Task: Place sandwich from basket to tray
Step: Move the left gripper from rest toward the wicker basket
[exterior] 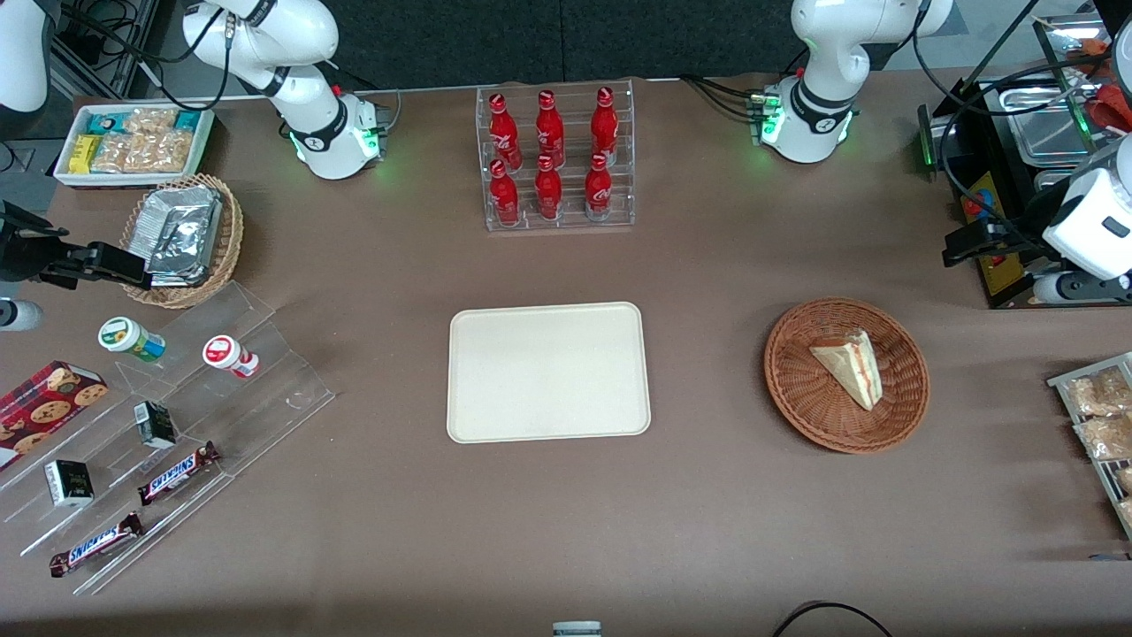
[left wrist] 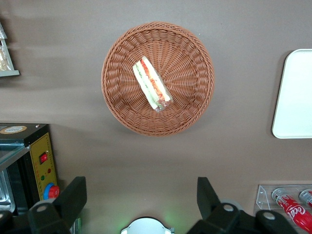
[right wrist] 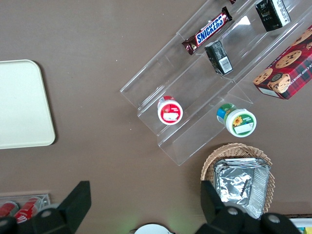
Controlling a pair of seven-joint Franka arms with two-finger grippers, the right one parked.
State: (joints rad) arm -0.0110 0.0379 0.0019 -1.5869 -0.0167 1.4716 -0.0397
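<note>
Your gripper [left wrist: 139, 202] hangs high above the table with its two fingers [left wrist: 70, 197] spread wide apart and nothing between them. You can see the sandwich [left wrist: 151, 83] lying well clear of it, down in the reddish-brown basket [left wrist: 195, 48], resting a little off the basket's middle with its red and green filling edge showing. In the front view the sandwich [exterior: 851, 365] sits in the basket [exterior: 796, 389], which lies toward the working arm's end of the table, while the gripper [exterior: 959, 244] is farther from the camera than the basket. The cream tray [exterior: 548, 372] lies flat mid-table, well apart from the basket, with nothing on it.

Count for yourself: one sandwich, two baskets, one tray. Farther from the camera than the tray, a clear rack holds six red bottles [exterior: 550, 155], in two rows of three
</note>
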